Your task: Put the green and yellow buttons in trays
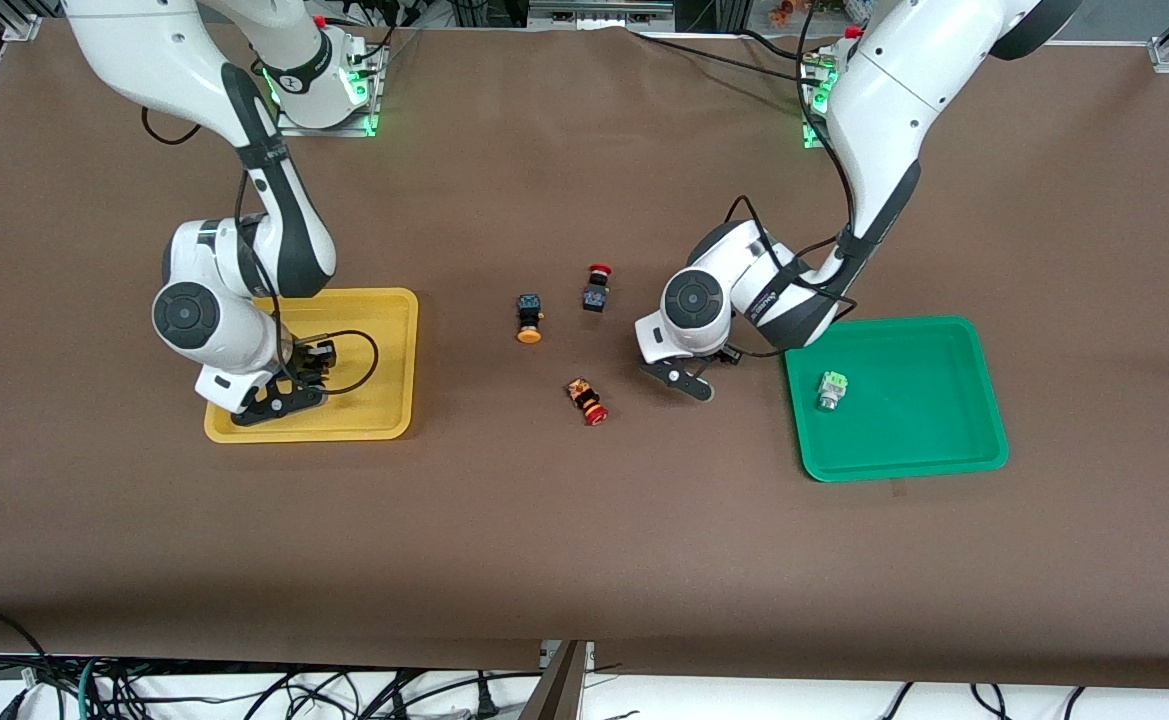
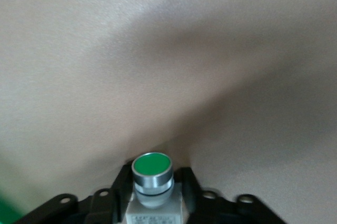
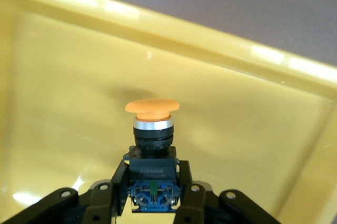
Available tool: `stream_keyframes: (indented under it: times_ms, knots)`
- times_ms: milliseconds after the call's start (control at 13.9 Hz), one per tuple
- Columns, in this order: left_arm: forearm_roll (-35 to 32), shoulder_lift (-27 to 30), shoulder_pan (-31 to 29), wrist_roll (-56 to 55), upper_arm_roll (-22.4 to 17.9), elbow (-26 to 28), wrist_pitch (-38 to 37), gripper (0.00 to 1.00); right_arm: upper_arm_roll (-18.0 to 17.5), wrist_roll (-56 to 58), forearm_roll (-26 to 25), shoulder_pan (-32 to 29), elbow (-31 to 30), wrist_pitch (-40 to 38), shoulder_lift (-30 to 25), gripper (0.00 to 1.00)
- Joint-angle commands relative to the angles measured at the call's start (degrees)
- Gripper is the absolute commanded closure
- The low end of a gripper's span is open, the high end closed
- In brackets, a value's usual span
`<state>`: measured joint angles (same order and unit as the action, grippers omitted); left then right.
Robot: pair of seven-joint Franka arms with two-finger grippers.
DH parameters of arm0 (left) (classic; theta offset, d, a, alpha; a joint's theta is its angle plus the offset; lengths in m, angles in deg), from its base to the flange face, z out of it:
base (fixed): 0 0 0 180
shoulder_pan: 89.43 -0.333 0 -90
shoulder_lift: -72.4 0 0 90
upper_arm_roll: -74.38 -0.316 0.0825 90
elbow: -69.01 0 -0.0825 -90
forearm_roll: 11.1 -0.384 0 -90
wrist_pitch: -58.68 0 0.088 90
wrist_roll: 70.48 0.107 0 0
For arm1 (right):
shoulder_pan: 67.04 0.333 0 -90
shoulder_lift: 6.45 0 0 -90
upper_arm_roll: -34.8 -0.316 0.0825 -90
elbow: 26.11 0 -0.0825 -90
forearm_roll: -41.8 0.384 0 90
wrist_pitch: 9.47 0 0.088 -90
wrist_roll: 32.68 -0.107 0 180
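Note:
My right gripper (image 1: pixel 279 400) is over the yellow tray (image 1: pixel 384 360), at its end nearer the front camera. In the right wrist view it (image 3: pixel 152 182) is shut on the dark body of an orange-yellow capped button (image 3: pixel 152 107), held just above the tray floor (image 3: pixel 63 103). My left gripper (image 1: pixel 686 383) is low over the brown table beside the green tray (image 1: pixel 914 420). In the left wrist view it (image 2: pixel 154 188) is closing on a pale green button (image 2: pixel 151 167) with a silver collar. Another green button (image 1: pixel 830 390) lies in the green tray. A second yellow button (image 1: pixel 529 318) lies mid-table.
Two red-capped switches lie mid-table: one (image 1: pixel 597 287) beside the loose yellow button, the other (image 1: pixel 588 400) nearer the front camera, close to my left gripper. A sliver of the green tray (image 2: pixel 5 208) shows at the edge of the left wrist view.

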<state>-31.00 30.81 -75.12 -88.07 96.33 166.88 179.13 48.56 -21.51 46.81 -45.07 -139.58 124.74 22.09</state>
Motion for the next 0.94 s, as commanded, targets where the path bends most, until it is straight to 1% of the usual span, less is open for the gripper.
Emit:
stream_keyframes:
  times_ms: [0,72,144,216,288,360,432,504,576,791,863]
  knots:
    - [-1.4,5.2,-0.7,0.6,-0.2,-0.2,-6.3,1.00,-0.2,0.3,1.5,-0.9,-0.7,0.9,-0.3,0.38]
    - [-1.4,6.9,-2.3,2.3,-0.1,-1.4,-10.4,1.00,-0.2,0.3,1.6,-0.9,-0.5,0.6,-0.4,0.08]
    - [-1.3,8.4,-3.9,6.1,0.0,-2.9,-14.9,1.00,-0.3,0.3,1.6,-0.8,-0.4,0.4,-0.9,0.01]
    - [-1.3,8.9,-5.9,11.6,0.0,-4.5,-18.9,1.00,-0.5,0.2,1.6,-0.8,-0.2,-0.6,-1.6,0.01]
    - [-1.4,9.0,-8.5,16.8,-0.2,-5.0,-20.8,1.00,-0.6,-0.3,1.6,-0.5,0.6,-2.4,-2.2,0.01]
    - [-1.5,8.9,-11.9,21.2,-0.2,-4.6,-20.7,1.00,-0.8,-2.6,1.6,-0.3,1.7,-4.6,-2.6,0.01]
    - [-1.8,8.2,-16.0,24.7,-0.2,-4.4,-20.3,1.00,-2.4,-6.0,1.9,-0.2,2.6,-6.7,-3.0,0.01]
    - [-2.5,6.9,-19.6,27.5,-0.1,-4.3,-19.4,1.00,-4.5,-10.0,2.8,-0.2,3.8,-8.6,-3.1,0.01]
    - [-2.7,5.2,-22.3,31.3,-0.1,-4.2,-16.7,1.00,-7.0,-15.4,3.3,-0.1,4.8,-9.6,-3.2,0.01]
    - [-2.8,0.7,-27.5,38.2,-0.2,-3.8,-8.0,1.00,-15.4,-35.6,4.0,1.0,6.2,-8.9,-2.6,0.01]
    - [-2.8,0.3,-28.4,40.4,-0.2,-3.5,-6.5,1.00,-16.7,-42.0,4.0,2.3,6.7,-8.1,-2.2,0.01]
